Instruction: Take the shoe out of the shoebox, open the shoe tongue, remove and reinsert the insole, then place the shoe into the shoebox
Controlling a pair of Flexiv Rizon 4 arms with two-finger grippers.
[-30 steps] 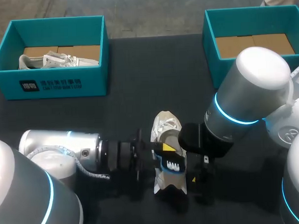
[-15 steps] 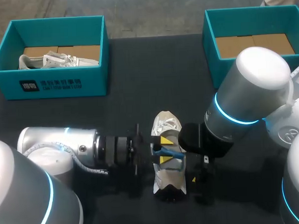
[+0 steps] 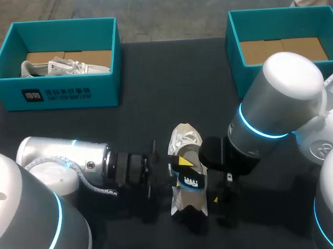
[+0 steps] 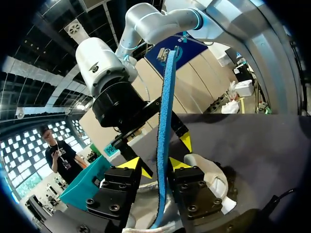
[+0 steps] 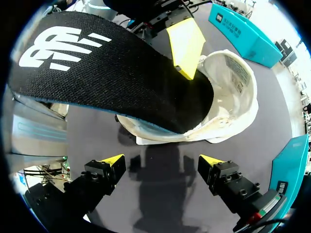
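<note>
Dark matte table. Standing on it along the far side, well apart: teal left box, open at the top, with a printed label on its near wall; teal right box, also open at the top. Lying on it near the front middle: white shoe, toe toward the far side, well apart from both boxes. In the right wrist view, a shadow on the dark surface just beside the shoe.

In the head view the dark table is being lit evenly from overhead, and soft glare is being thrown off the right arm at the frame's right. In the right wrist view a soft-edged shadow is being cast on the table beneath the shoe and insole, ahead of the right gripper.
</note>
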